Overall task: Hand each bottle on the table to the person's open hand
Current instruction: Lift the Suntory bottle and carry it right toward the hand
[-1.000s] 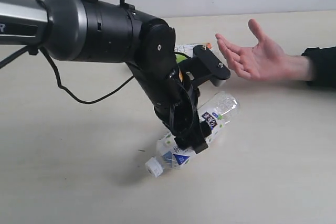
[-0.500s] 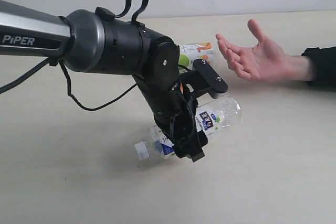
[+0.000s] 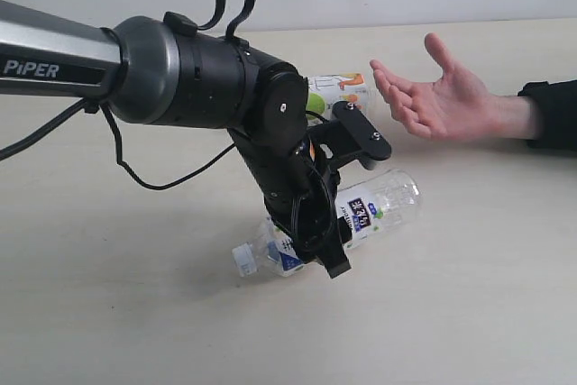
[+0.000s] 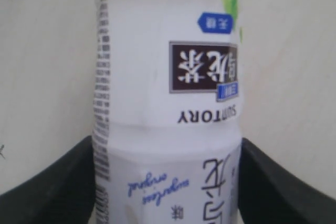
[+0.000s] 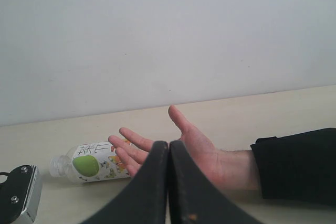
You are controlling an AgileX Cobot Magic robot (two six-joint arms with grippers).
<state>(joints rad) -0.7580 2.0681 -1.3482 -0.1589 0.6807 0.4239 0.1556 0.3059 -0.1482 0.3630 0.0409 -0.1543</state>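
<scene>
In the left hand (image 4: pixel 168 148), white-blue bottle (image 4: pixel 167 77), clear

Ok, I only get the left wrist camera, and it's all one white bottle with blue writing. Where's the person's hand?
Observer: The person's open hand is palm up, past your white-blue bottle and not touching it.
Operator: Any other bottles?
Observer: One that I can see: the apple-and-orange bottle lies on its side on the table, behind the left arm, near the hand's fingertips.
Operator: What's the other arm doing?
Observer: The right gripper is shut and empty, pointing toward the hand.
</scene>
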